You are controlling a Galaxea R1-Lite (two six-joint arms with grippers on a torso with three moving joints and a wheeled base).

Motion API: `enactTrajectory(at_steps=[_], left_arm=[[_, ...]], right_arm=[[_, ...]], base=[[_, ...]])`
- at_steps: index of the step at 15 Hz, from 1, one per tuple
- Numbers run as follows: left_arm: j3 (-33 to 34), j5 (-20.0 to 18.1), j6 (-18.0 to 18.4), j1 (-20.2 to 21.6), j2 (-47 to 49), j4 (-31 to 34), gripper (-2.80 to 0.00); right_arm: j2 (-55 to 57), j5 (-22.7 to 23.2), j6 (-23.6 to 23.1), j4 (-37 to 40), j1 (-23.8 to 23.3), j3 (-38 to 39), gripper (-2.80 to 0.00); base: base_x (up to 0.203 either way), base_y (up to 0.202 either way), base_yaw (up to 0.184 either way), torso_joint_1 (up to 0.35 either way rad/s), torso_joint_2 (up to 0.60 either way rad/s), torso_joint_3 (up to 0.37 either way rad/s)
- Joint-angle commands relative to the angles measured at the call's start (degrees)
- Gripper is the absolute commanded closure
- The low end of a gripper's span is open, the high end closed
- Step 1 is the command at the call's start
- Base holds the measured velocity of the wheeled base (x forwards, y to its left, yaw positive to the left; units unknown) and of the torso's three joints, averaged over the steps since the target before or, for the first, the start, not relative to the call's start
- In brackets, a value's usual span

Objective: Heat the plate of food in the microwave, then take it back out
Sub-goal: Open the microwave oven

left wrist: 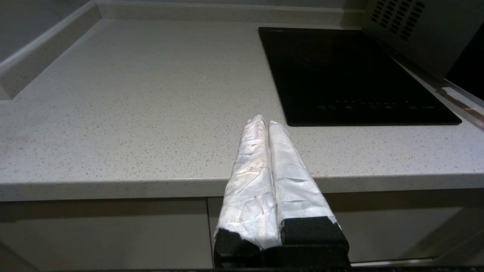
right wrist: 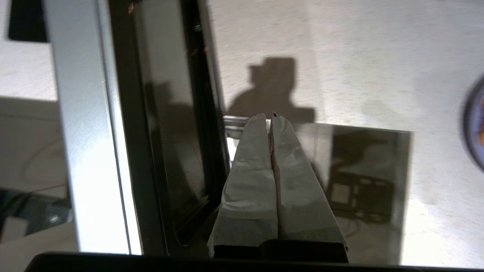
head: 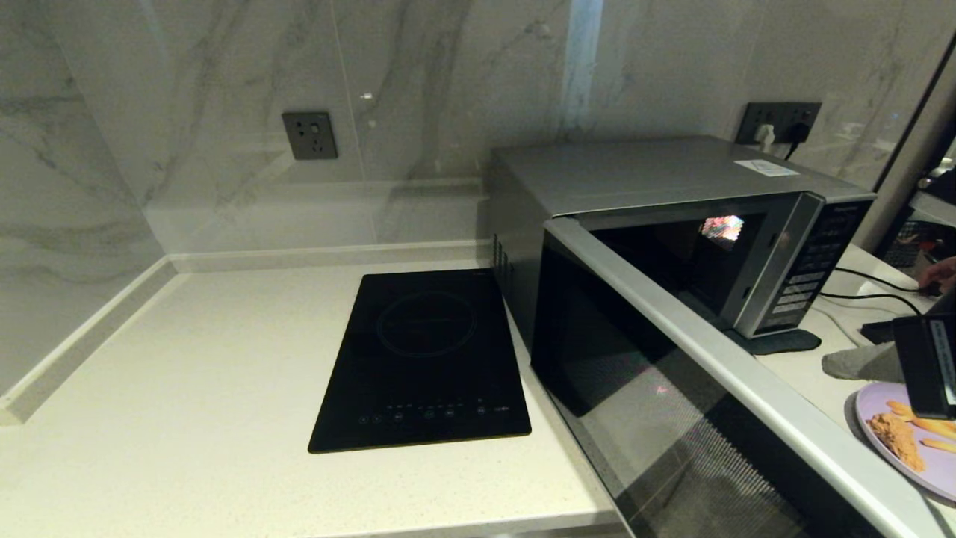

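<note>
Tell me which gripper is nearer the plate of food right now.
Right. The right gripper, shut, hangs over the counter beside the open microwave door, near the plate of food. The left gripper is parked by the counter's front edge, past the hob.

The microwave (head: 672, 179) is silver-grey with a dark glass door and black button panel. The plate of food (head: 907, 437) is pale lavender, carrying a brown piece and orange-yellow fries. The hob (head: 426, 359) is glossy black on a speckled off-white counter (head: 187, 388), against grey-veined marble walls (head: 187, 90).

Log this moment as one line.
microwave: door open | plate of food: on counter, outside | right pincer: shut, empty | left pincer: shut, parked
</note>
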Motion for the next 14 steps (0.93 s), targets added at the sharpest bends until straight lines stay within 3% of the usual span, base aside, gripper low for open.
enactTrajectory(at_steps=[1,7,9,11,14], left_arm=[[0.00,0.05,-0.05,0.01,0.04,-0.02,0.00],[0.00,0.05,-0.05,0.01,0.04,-0.02,0.00],[0.00,0.05,-0.02,0.01,0.04,-0.02,0.00],[0.00,0.05,-0.02,0.01,0.04,-0.02,0.00],[0.00,0.05,-0.02,0.01,0.04,-0.02,0.00]], right_arm=[[1.61,-0.16,3.11,0.29,4.45,0.26,0.00],[3.29,-1.91,5.90,0.20,5.46,1.83,0.00],[3.29,-3.37,5.95,0.20,3.39,2.55,0.00],[3.31,-4.49,6.02,-0.07,-3.78,3.31,0.00],[2.75,-4.32,6.12,-3.28,-19.50,5.75,0.00]], base=[[0.000,0.000,0.000,0.000,0.00,0.000],[0.000,0.000,0.000,0.000,0.00,0.000],[0.000,0.000,0.000,0.000,0.00,0.000],[0.000,0.000,0.000,0.000,0.00,0.000],[0.000,0.000,0.000,0.000,0.00,0.000]])
